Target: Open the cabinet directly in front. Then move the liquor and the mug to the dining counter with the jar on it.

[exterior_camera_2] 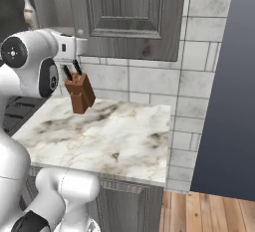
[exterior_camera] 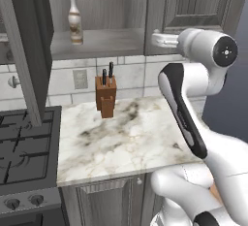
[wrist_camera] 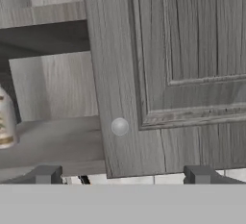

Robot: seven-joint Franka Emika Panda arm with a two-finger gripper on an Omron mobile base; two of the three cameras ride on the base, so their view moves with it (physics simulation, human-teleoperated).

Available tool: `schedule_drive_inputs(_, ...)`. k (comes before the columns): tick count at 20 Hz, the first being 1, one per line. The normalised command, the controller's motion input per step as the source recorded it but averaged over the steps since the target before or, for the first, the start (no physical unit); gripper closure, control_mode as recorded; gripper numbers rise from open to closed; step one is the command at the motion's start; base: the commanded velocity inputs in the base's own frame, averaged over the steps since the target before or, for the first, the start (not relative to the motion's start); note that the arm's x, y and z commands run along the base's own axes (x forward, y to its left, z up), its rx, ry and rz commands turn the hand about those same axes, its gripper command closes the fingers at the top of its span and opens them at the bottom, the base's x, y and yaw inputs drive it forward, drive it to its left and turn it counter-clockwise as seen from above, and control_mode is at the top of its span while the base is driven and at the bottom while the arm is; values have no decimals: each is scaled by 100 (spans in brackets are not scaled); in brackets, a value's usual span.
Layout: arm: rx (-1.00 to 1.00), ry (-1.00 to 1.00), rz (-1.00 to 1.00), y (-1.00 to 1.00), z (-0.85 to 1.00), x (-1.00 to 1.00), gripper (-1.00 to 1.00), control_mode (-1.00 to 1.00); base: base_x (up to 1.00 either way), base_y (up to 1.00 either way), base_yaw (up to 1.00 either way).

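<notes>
The cabinet (exterior_camera: 97,40) hangs above the marble surface (exterior_camera: 121,137) with its left door (exterior_camera: 22,50) swung wide toward the camera and its right door (exterior_camera: 193,7) shut. On the bare lower shelf, at about eleven o'clock from the knife block (exterior_camera: 106,96), the liquor (exterior_camera: 74,20) stands upright near the shelf's front edge; in the hand view it (wrist_camera: 6,122) peeks in at nine o'clock, cut by the frame. The gripper (wrist_camera: 122,172) hovers just before the shut door (wrist_camera: 182,74), jaws spread wide and holding nothing, the round knob (wrist_camera: 119,126) lying at twelve o'clock between the two fingertips (wrist_camera: 45,174). The block sits toward the back of the surface, a stove (exterior_camera: 24,147) at nine o'clock beside it.
</notes>
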Motion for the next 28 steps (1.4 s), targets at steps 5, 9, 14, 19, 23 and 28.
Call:
schedule_drive_inputs(5,0,0,0,0,0,80,-100,-100,0,0,0)
schedule_drive_inputs(9,0,0,0,0,-6,87,-100,-100,0,0,0)
schedule_drive_inputs(14,0,0,0,0,-22,83,-100,-100,0,0,0)
schedule_drive_inputs(19,0,0,0,0,-20,96,-100,-100,0,0,0)
schedule_drive_inputs(23,0,0,0,0,-5,87,-100,-100,0,0,0)
schedule_drive_inputs(28,0,0,0,0,0,24,100,-100,0,0,0)
